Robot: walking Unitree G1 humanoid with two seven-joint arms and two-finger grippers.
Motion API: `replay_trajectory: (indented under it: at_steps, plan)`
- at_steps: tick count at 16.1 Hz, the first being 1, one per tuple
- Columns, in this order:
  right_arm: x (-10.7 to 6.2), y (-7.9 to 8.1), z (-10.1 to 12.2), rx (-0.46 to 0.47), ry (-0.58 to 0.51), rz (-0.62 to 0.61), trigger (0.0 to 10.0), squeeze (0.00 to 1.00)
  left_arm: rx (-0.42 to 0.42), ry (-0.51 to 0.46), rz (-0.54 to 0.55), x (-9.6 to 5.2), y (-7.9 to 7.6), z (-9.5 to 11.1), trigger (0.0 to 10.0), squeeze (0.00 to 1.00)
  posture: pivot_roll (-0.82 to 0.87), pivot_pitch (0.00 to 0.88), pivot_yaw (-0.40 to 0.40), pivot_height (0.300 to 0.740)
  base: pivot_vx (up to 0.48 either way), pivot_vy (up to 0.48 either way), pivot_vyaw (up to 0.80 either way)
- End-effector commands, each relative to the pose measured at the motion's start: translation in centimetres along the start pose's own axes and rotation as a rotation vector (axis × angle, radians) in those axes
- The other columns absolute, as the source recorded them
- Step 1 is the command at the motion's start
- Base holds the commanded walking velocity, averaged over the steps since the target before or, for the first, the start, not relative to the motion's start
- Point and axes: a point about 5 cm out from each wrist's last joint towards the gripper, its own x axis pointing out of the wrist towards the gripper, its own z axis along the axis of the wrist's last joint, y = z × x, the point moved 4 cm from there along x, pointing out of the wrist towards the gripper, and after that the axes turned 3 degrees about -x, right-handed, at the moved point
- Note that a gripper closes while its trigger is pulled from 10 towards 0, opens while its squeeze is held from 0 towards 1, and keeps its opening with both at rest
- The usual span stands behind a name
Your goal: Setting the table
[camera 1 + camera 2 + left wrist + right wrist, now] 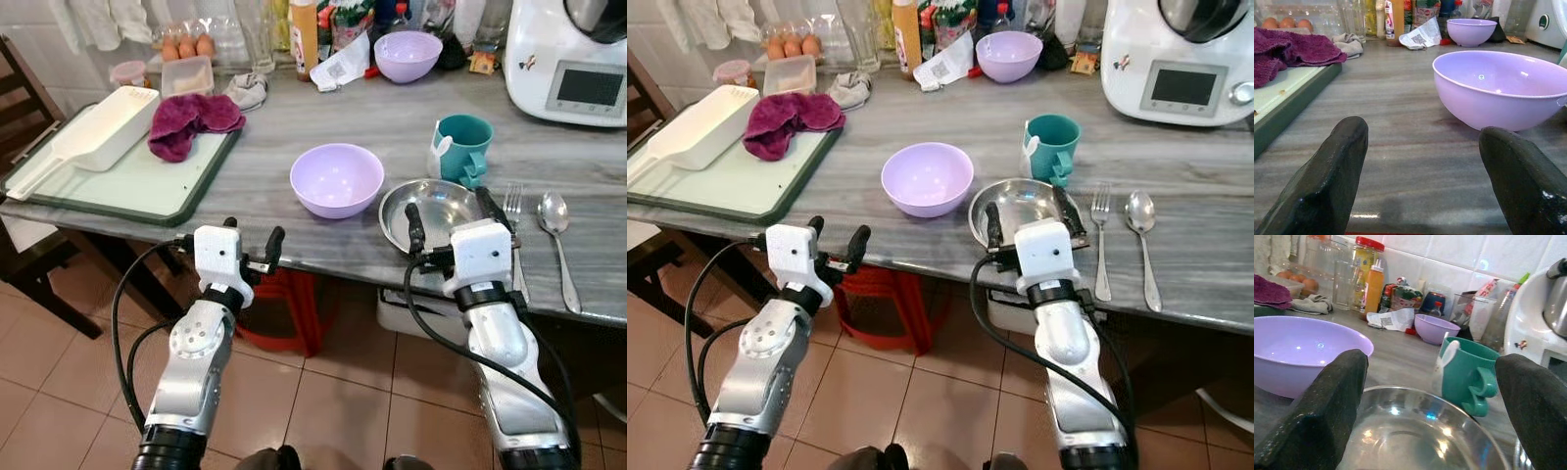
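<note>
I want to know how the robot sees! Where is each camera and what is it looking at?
Left eye: on the head, looking down at the grey counter; both silver arms show.
Right eye: beside it, same scene, same arms.
Left wrist: behind the left end effector, open, facing the near purple bowl.
Right wrist: behind the right end effector, open, over the steel plate, facing the teal mug.
Shared: both wrist views catch the near purple bowl and the far purple bowl.
</note>
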Motion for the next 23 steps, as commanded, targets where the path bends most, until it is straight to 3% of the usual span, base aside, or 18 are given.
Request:
replay_trajectory:
  at_steps: [1,6,11,14,20,23]
  plan:
    - [0.0,0.1,0.6,-0.017,-0.011,-0.001,10.0,0.0,0.009,-0.001,0.02,0.1,0.4,-0.1,10.0,0.0,-0.13,0.1,0.102,0.74,0.0,0.0,0.0]
    - [0.1,0.7,1.0,-0.032,-0.008,0.017,10.0,0.0,0.016,-0.016,0.05,0.3,0.8,0.2,10.0,0.0,-0.12,0.099,0.102,0.74,0.0,0.0,0.48]
    - [0.1,1.6,1.5,-0.057,-0.032,0.06,10.0,0.0,0.046,-0.033,0.147,0.2,2.6,0.4,10.0,0.0,-0.12,0.1,0.1,0.74,0.0,0.0,0.8]
    - [0.1,2.2,1.7,-0.055,-0.038,0.078,10.0,0.0,0.059,-0.022,0.16,0.1,3.0,0.0,10.0,0.0,-0.12,0.099,0.1,0.74,0.0,0.0,0.8]
    - [0.5,3.7,1.9,-0.055,-0.058,0.138,10.0,0.0,0.137,0.018,0.268,-0.7,5.4,-1.3,10.0,0.0,-0.11,0.083,0.095,0.74,0.0,0.0,0.8]
    - [0.6,4.1,2.0,-0.049,-0.061,0.152,10.0,0.0,0.131,0.018,0.27,-0.7,5.4,-1.6,10.0,0.0,-0.11,0.081,0.091,0.74,0.0,0.0,0.8]
